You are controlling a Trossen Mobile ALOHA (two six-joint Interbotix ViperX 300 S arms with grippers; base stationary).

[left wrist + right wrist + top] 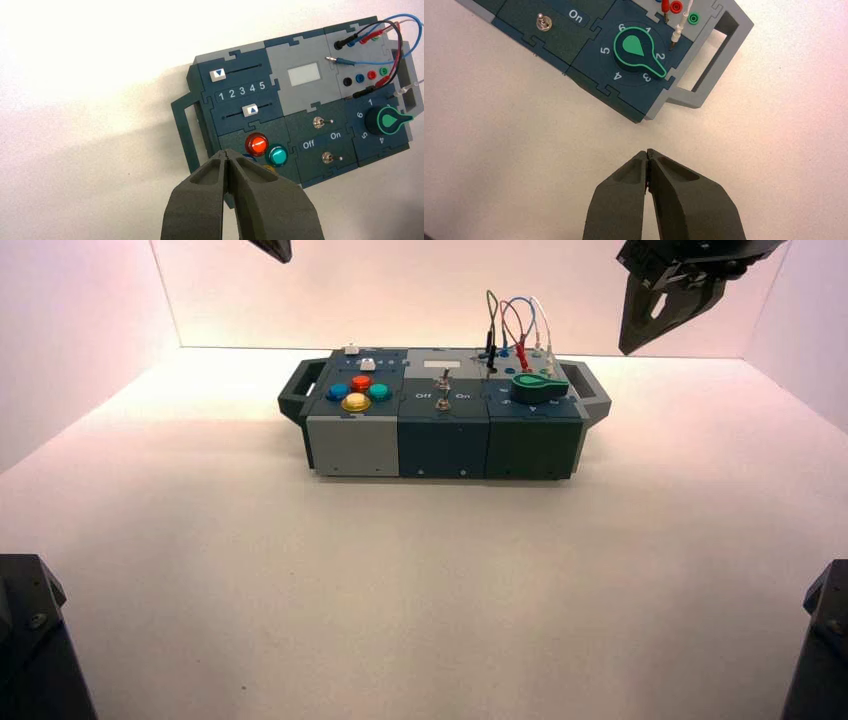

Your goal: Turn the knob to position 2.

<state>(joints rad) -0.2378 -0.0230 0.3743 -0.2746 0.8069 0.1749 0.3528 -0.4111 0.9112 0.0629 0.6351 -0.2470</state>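
The left gripper [227, 155] hangs high above the button end of the box [440, 445], its fingers pressed together on nothing; it looks parked. Below it in the left wrist view sit 2 white sliders beside a row of numerals 1 to 5, then a red button [257, 144] and a teal button [276, 156], and past them 2 metal toggle switches [317, 122] between Off and On. At the box's right end, in front of the wire sockets, is the knob [638, 51], its pointed lobe lying between the 2 and the 3 on its dial, perhaps nearer the 3. The right gripper [647, 153] hovers well apart from it, over bare table [420, 580], fingers closed and empty. The task seems at its start or its approach: next the right gripper must spread, descend around the knob and twist the lobe squarely onto 2.
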